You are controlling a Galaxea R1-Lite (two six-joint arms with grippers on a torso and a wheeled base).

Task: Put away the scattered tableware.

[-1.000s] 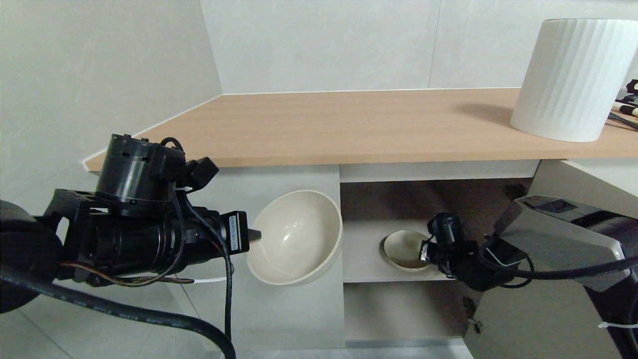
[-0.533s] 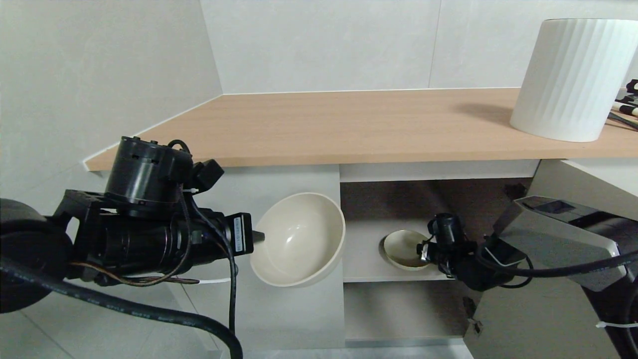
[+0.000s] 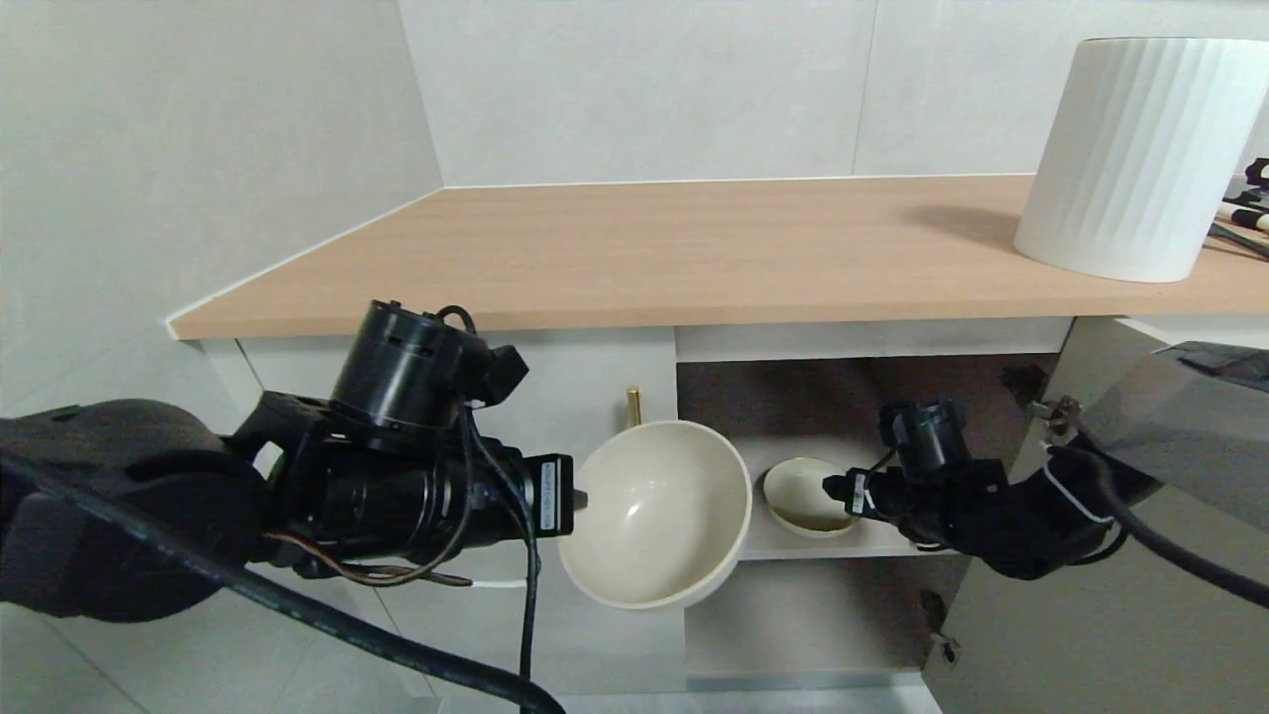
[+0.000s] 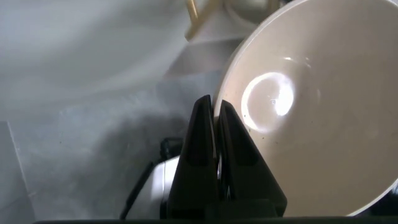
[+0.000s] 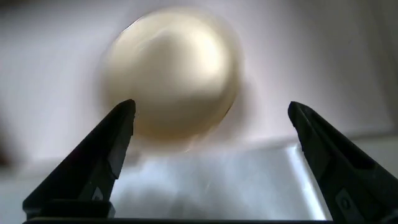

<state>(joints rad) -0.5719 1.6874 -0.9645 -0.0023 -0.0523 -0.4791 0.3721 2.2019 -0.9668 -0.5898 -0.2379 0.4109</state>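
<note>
My left gripper [image 3: 580,499] is clamped on the rim of the large cream bowl [image 3: 654,516], which hangs tilted on its side in front of the cabinet, its rim overlapping the open compartment's edge, just at 6 o'clock of a gold handle [image 3: 633,405]. At 3 o'clock from it, a small bowl [image 3: 805,493] rests on the cabinet shelf [image 3: 783,545]. My right gripper [image 3: 841,493] hovers just at that bowl's 3 o'clock, fingers spread wide and empty. Up at 1 o'clock, a white ribbed container [image 3: 1140,159] stands on the wooden countertop [image 3: 694,248].
</note>
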